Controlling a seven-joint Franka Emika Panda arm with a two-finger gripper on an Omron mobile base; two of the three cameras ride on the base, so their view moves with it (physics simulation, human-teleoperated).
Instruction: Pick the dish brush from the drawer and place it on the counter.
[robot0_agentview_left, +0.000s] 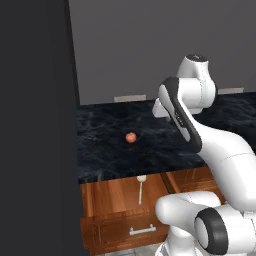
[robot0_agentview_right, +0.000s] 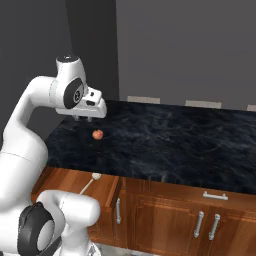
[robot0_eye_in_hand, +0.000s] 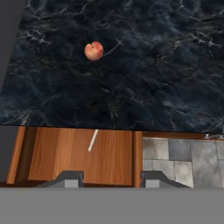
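Dish brush (robot0_agentview_left: 141, 189) flat in open drawer (robot0_agentview_left: 107, 196), head toward counter (robot0_agentview_left: 150, 135)

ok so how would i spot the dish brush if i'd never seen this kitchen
Find the dark marble counter, then the open reddish-brown drawer pulled out just below its front edge. The dish brush lies on the drawer floor, its round off-white head nearest the counter and its thin pale stick handle pointing toward the drawer front. It is slim and pale, unlike the small red-orange fruit on the counter.

Even, dim rendered light, soft shadows, slightly coarse and blurry.
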